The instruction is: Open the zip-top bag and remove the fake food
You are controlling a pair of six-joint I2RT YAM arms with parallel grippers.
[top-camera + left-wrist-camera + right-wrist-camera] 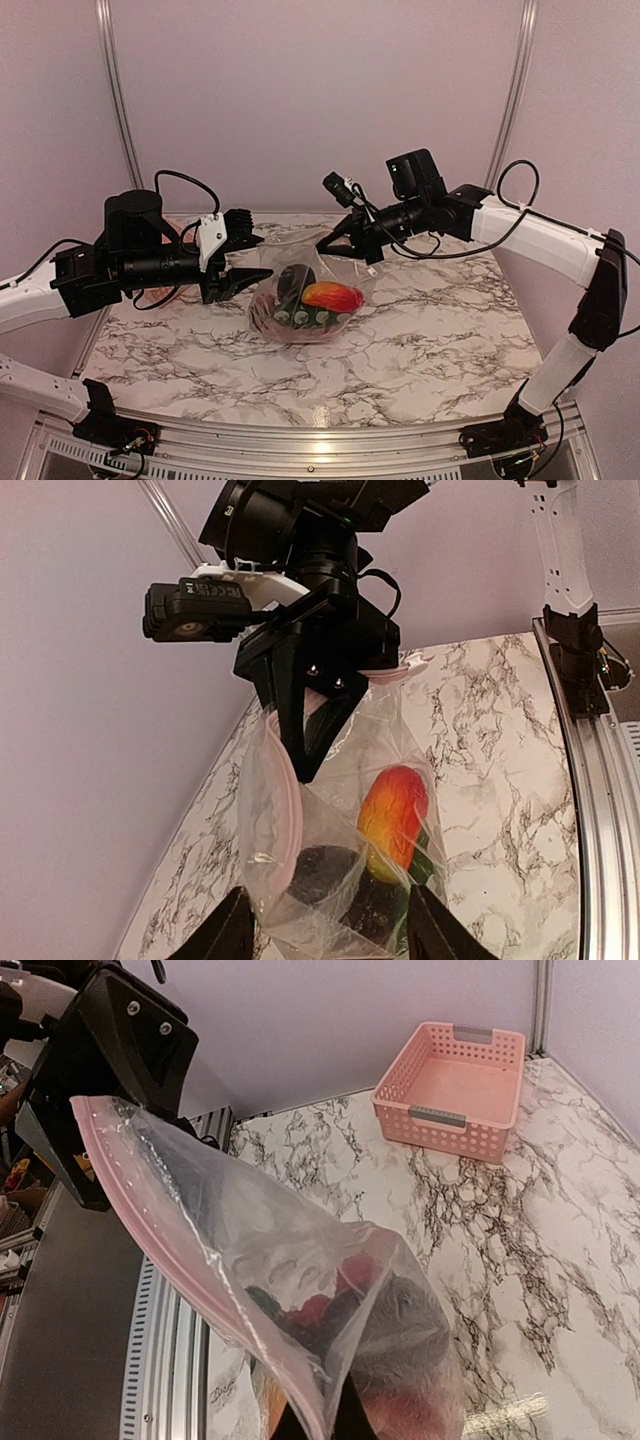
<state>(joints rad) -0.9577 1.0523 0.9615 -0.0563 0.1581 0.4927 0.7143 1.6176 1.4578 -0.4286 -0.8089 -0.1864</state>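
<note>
The zip-top bag hangs above the marble table, and its bottom sags onto the tabletop. The fake food lies inside: an orange-red fruit, a dark piece and a green piece. My right gripper is shut on the bag's upper edge by the zip strip. In the right wrist view its fingertips pinch the strip of the bag, with red food showing behind. My left gripper is open at the bag's left side. In the left wrist view its jaws straddle the bag and the fruit.
A pink slatted basket stands empty at the table's far corner in the right wrist view. The aluminium frame rail runs along the table's near edge. The right arm's base is at the bottom right.
</note>
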